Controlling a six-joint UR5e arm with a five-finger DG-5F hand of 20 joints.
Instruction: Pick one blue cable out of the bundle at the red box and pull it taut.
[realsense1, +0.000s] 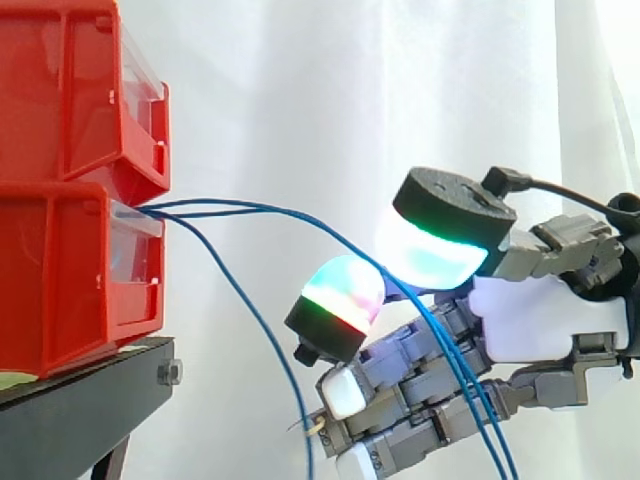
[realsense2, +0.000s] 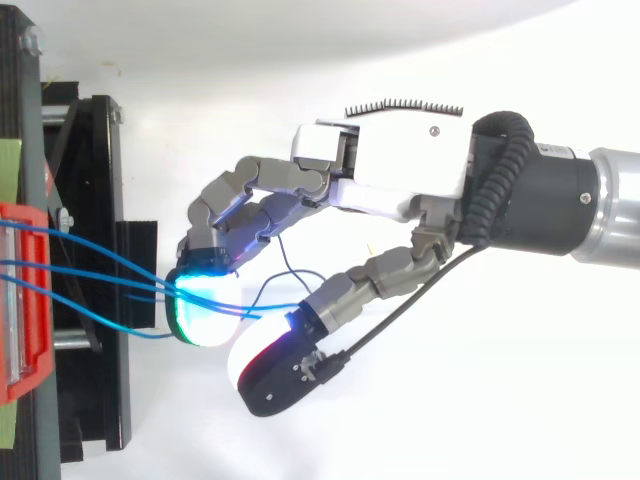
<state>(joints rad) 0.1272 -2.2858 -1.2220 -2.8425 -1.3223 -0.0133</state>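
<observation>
Cable exit: the blue cables leave the front of the lower red bin at its top edge, just under the upper red bin. Both bins sit on the black stand.

Two runs: one pair of cables arcs out almost level and then slopes down into the hand. A third, hanging cable drops away on its own and passes right beside the fingertips.

Direction from hand: the exit lies across open air towards the bins and somewhat higher than the palm. In the top view the cables run nearly straight from the red bin to the front of the hand.

Long axis: bin to hand, close to the line of the arm's reach. A pull to tighten would probably go straight back along that line, away from the bins.

Hand state: the pair of cables crosses the front of the hand and carries on below it, but I cannot tell whether the hand has closed on either cable.

Slack: the pair curves instead of running straight, and its free ends trail down past the hand, so nothing is taut yet.

Selection: two cables lie together at the hand and the task asks for one, so I judge the separation unfinished.

Nearest candidate: of the pair, I cannot tell which sits deeper in the hand. The hanging cable is clearly the farthest.

Risk: drawing back now could drag both cables together.
</observation>
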